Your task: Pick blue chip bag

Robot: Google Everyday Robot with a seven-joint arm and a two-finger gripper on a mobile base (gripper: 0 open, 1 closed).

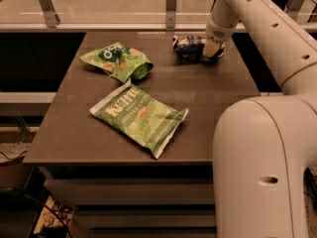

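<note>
The blue chip bag (187, 47), small, dark blue and wrinkly with white markings, lies at the far right of the brown table (218, 93). My gripper (212, 50) reaches down from the white arm (267, 29) and sits at the bag's right end, touching or covering that end. The part of the bag under the gripper is hidden.
A large flat green Kettle bag (138, 115) lies in the middle of the table. A smaller green bag with orange marks (116, 61) lies at the far left. My white body (262, 167) fills the right foreground. A glass railing (171, 6) runs behind the table.
</note>
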